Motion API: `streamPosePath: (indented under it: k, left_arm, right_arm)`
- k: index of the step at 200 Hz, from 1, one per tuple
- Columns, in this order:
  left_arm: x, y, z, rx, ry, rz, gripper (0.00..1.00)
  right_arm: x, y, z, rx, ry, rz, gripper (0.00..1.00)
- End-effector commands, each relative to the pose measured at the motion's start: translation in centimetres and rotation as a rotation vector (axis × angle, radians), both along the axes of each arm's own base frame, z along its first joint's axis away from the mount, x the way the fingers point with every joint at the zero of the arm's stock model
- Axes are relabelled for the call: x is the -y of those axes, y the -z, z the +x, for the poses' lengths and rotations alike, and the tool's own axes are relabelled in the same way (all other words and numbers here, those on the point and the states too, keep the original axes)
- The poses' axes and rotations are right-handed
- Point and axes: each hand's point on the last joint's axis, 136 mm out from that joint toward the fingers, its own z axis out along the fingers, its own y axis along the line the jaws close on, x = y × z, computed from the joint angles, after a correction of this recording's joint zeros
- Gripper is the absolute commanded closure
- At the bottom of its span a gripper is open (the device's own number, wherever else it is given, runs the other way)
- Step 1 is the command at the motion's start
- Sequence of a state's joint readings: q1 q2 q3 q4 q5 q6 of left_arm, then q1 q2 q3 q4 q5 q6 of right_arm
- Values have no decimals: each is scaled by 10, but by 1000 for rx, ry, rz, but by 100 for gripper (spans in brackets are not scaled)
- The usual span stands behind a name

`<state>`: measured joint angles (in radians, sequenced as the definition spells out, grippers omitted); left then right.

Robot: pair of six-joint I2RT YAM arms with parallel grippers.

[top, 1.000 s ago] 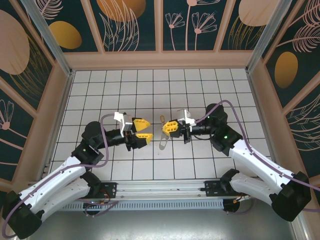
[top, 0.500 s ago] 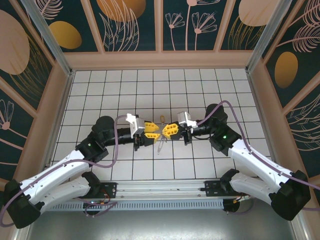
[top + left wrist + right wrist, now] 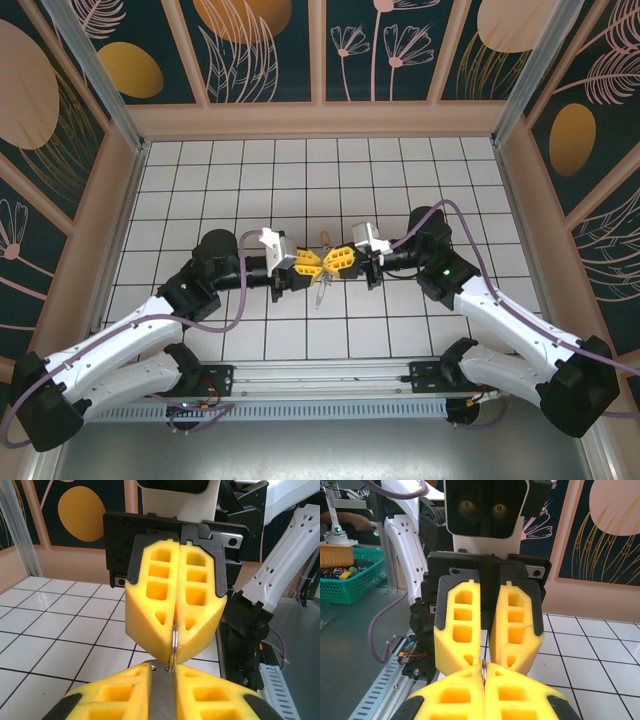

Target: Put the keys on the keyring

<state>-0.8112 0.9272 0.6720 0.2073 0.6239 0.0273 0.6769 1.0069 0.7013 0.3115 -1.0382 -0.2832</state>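
Two arms, the left arm [image 3: 130,345] and the right arm [image 3: 500,320], rise from a metal rail [image 3: 320,385] on the near side of the keyring [image 3: 173,642]. They reach inward over the white tiled table [image 3: 200,180], and their yellow tips meet nose to nose at the ring. Just nearer than the keyring in the overhead view, the keys [image 3: 319,291] stick out toward the rail as a slim pale fringe, too small to count. The keyring itself sits between the two tools and shows edge-on in both wrist views as a thin upright wire. To the right of it, the right tool [image 3: 338,260] has its fingers [image 3: 136,605] pressed flat together with the wire pinched in the seam at their tips, so it grips the keyring. To the left of it, the left tool [image 3: 308,264] has its fingers [image 3: 444,635] standing a narrow slot apart. The wire runs into that slot, where a flat grey metal piece [image 3: 163,695] lies between the pads, but I cannot tell whether the pads press on it or on the wire. Just beyond the keyring a short pale-gold sliver [image 3: 325,238] points toward the far side, too small to name. Farther beyond it the tiles run to the back wall [image 3: 265,60] with its dark floral panels.
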Motion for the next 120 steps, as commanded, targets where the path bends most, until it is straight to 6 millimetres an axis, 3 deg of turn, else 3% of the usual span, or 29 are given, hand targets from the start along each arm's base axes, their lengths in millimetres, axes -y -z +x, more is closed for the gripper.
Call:
streamPosePath:
  k: [1, 42, 120]
  left_arm:
    - [4, -19, 2, 48, 5, -39, 87]
    - [2, -26, 4, 65, -19, -76, 100]
    - [-1, -27, 3, 69, -32, -91, 100]
  right_arm:
    - [-1, 0, -7, 36, -30, 18, 100]
    - [-2, 7, -7, 22, -25, 4, 100]
    - [-3, 13, -4, 16, 15, -10, 100]
